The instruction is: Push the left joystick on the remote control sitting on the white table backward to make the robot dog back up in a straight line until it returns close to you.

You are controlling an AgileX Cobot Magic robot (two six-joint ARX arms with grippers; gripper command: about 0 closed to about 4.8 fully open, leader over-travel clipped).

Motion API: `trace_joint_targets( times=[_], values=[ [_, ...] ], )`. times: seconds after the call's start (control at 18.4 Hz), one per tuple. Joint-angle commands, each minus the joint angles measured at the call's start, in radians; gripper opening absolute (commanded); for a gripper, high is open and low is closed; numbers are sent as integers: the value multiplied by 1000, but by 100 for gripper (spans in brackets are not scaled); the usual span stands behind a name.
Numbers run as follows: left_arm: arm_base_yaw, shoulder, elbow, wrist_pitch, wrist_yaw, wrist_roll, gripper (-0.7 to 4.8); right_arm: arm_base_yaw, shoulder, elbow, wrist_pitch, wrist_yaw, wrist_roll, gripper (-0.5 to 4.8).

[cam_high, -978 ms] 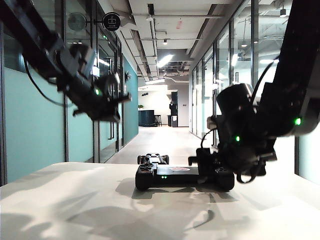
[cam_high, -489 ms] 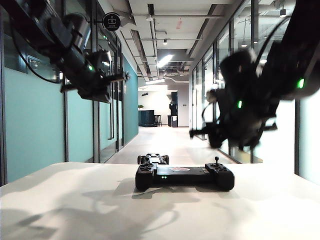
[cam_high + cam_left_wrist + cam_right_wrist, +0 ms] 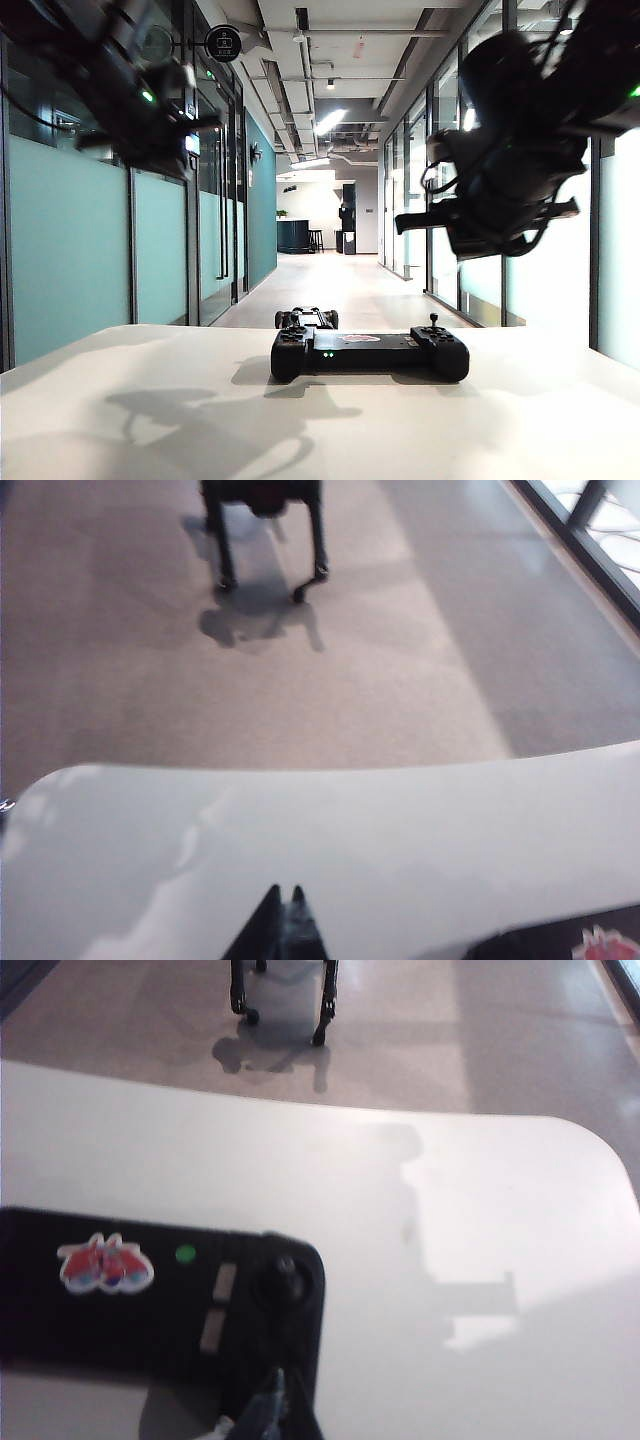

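White table [image 3: 150, 400], matte, rounded far edge; glass-walled corridor beyond. Remote control [image 3: 368, 353] sits near far edge, untouched. Robot dog [image 3: 306, 318] on floor just past it. Left gripper [image 3: 284, 920] and right gripper [image 3: 272, 1405] aloft, both clenched, empty.

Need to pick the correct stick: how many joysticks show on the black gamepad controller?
1 clear: a thin capped black stick on the controller's right end, seen also from the right wrist. The left end's stick isn't discernible.

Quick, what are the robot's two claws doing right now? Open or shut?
Left gripper: shut, holding nothing, up above the table.
Right gripper: shut, holding nothing, up above the remote.
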Motion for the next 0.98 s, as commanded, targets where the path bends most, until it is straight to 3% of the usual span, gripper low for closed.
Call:
trace_joint_targets(
  times=[0.05,0.54,0.98],
  values=[
    [0,-134,-148,105,-23,4,-6,2,-99,-78,10,-34,-3,-1],
    [0,-565,-620,253,-87,4,-6,2,-420,-248,-18,-158,-60,-1],
    [0,-854,-955,364,-95,4,-6,2,-476,-248,-62,-209,-108,-1]
  ],
)
